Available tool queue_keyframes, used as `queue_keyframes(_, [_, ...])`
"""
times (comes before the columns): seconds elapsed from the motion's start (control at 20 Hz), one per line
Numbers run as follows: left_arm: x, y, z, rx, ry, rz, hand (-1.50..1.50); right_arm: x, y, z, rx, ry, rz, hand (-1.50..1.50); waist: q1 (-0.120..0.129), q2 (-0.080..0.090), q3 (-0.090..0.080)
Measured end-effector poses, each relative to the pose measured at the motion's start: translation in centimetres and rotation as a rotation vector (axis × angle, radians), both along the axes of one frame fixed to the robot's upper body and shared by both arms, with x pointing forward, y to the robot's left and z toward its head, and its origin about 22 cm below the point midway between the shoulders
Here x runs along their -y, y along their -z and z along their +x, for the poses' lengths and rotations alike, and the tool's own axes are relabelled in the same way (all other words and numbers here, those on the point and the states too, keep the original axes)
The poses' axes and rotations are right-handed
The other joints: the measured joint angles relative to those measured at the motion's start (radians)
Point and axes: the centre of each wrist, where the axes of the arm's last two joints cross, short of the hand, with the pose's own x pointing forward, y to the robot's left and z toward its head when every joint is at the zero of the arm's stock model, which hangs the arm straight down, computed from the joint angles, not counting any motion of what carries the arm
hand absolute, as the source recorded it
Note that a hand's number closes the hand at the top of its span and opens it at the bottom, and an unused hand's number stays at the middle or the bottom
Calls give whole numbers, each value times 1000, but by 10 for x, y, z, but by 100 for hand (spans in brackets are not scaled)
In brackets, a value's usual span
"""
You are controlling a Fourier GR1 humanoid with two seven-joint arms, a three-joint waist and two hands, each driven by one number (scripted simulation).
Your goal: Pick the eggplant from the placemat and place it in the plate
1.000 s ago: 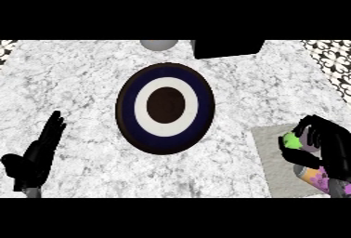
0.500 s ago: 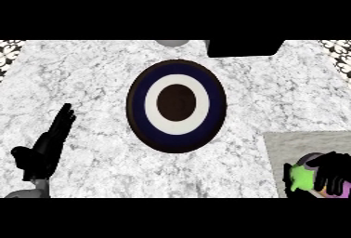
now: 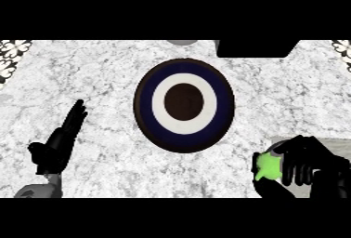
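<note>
At the lower right of the head view, the right hand (image 3: 308,162) is positioned over the far-left corner of the grey placemat (image 3: 339,148). Its fingers are curled downward around the eggplant (image 3: 268,167), which is therefore located at the placemat's left edge, within the hand. Only the bright green end of the eggplant is exposed, protruding to the left of the fingers; the remainder of its body is hidden by the hand, so its full shape and colour cannot be determined. Whether the eggplant rests on the placemat or is raised above it cannot be told from this view.

The plate (image 3: 184,105) lies at the centre of the white marble counter (image 3: 103,69). It shows a dark blue outer band, a white ring and a dark brown centre. Nothing rests on it. The plate is up and to the left of the right hand, and bare counter separates its lower right rim from the eggplant.

The left hand (image 3: 58,142) is at the lower left, well apart from the plate, with fingers straight and pointing up the view. It holds nothing.

A black object (image 3: 257,48) occupies the counter's far edge, beyond the plate's upper right. Patterned surfaces (image 3: 12,50) show at both upper corners.
</note>
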Motion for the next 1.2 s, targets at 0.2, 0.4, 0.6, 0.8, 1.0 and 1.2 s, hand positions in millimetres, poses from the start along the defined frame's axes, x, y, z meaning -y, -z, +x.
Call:
queue_keyframes(0.2, [0, -6, 3, 2, 6, -9, 0, -36, 3, 36, -17, -38, 28, 150, 11, 2, 0])
queue_keyframes(0.4, [-1, -6, 4, 1, 5, -9, 0, -68, 3, 71, -28, -67, 32, 150, 11, 2, 1])
queue_keyframes(0.6, [-2, -6, 4, -4, 12, -10, 0, -91, 8, 102, -43, -77, 34, 150, 12, 2, 1])
queue_keyframes(0.8, [-3, -8, 3, -4, 18, -15, 0, -107, 18, 130, -38, -60, 104, 150, 20, 4, 1])
queue_keyframes(1.0, [-6, -10, 7, -1, 16, -7, 0, -115, 27, 147, -41, -19, 184, -150, 20, 4, 1])
queue_keyframes(1.2, [-4, -3, 8, -5, 22, -6, 0, -121, 34, 170, -81, 7, 235, -150, 21, 5, 1])
